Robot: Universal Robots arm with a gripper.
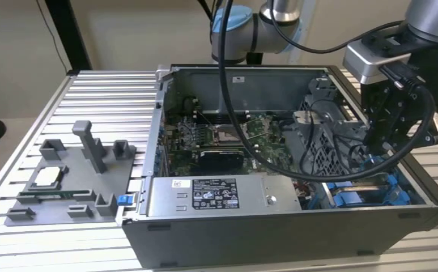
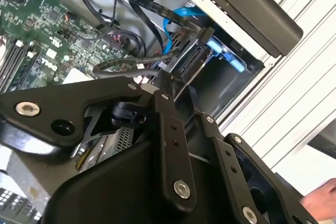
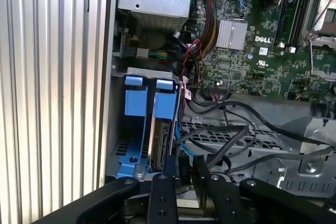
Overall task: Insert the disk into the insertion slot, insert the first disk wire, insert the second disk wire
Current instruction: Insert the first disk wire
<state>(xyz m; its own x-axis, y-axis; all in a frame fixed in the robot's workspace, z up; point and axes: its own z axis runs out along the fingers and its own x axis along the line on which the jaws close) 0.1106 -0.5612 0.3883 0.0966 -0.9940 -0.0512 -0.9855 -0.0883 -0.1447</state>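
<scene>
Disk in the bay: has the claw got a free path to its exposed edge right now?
Probably yes. In the first wrist view the claw hangs close to the disk, seated in the insertion slot. The black cables run alongside over the perforated cage, not across the disk's edge.

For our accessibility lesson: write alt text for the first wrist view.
A disk in a blue frame sits inside the grey drive bay of an open computer case, with the black gripper close beside it. Black cables and a green circuit board lie alongside.
</scene>
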